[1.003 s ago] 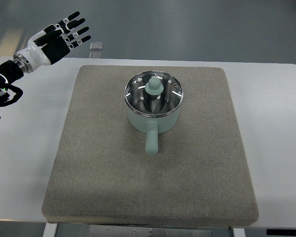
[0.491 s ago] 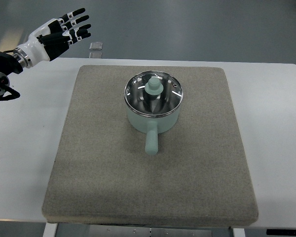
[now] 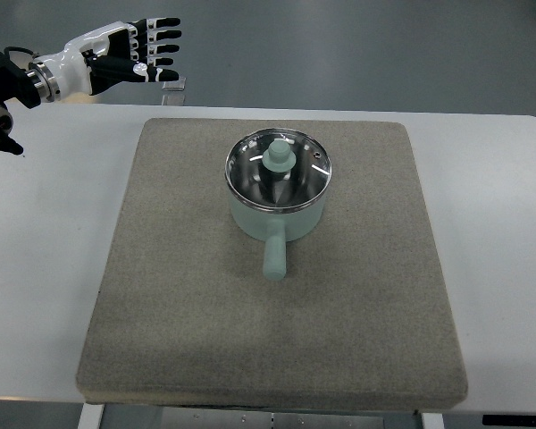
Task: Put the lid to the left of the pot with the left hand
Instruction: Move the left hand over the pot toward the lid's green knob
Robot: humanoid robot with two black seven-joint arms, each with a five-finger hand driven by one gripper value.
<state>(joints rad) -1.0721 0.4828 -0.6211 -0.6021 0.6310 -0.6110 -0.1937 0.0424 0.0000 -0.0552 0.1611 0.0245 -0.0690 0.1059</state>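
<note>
We see the glass lid (image 3: 278, 170) seated on the pale green pot (image 3: 278, 201), its green knob (image 3: 278, 155) standing upright at the centre. The pot sits on the far middle part of the grey mat (image 3: 179, 295), which lies on the white table (image 3: 45, 268). The pot's handle (image 3: 275, 256) points toward the near edge, so the pot's long axis runs near to far, and the bare mat to its left is free for the lid.

Our left hand (image 3: 129, 55) hovers at the far left corner of the view, above the table's far edge and well apart from the pot. Its fingers (image 3: 161, 43) are stretched out straight and slightly spread, grasping nothing, and they point to the right.

The relation that matters: the knob lies to the right of the fingertips and nearer to us, so we judge that the hand must travel diagonally, right and toward the near side, and come down over the knob. No other hand shows, so the left is the only one placed to reach it. The lid is not yet touched; the task is at its approach.

A small clear object (image 3: 174, 85) lies just beyond the table's far edge, close below the fingertips; we cannot tell what it is.
</note>
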